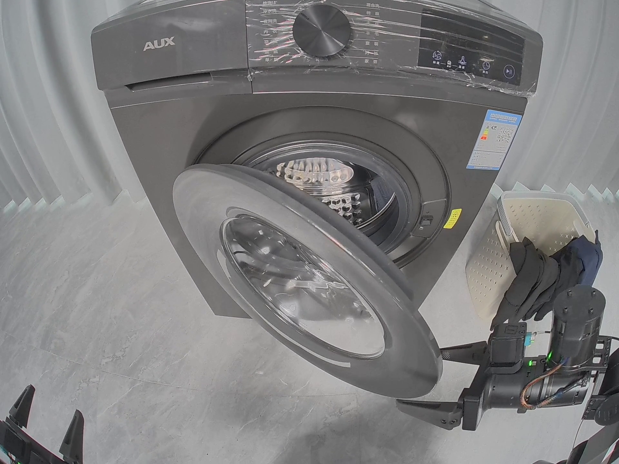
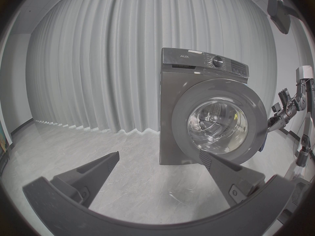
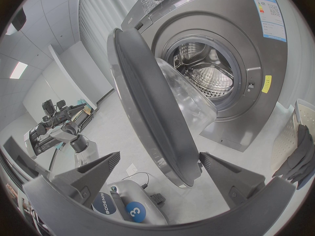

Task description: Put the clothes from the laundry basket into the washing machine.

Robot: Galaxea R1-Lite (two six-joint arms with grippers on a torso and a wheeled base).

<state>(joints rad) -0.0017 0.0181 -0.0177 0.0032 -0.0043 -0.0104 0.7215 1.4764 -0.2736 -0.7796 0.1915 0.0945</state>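
The grey washing machine [image 1: 180, 130] stands with its round door [image 1: 206, 207] swung wide open, and the steel drum [image 1: 322, 178] looks empty. To its right, a cream laundry basket [image 1: 535, 211] holds dark clothes [image 1: 535, 278] that hang over its rim, with a navy piece [image 1: 587, 256] behind them. My right gripper [image 1: 445, 381] is open just left of and below the basket, its fingers on either side of the door's lower edge [image 3: 183, 181]. My left gripper [image 1: 48, 414] is open low over the floor at the near left, far from the machine [image 2: 197, 115].
Pale tiled floor [image 1: 97, 304] spreads in front and to the left of the machine. Grey pleated curtains [image 1: 51, 98] hang behind it. The open door juts out toward me, standing between my right gripper and the drum opening [image 3: 210, 72].
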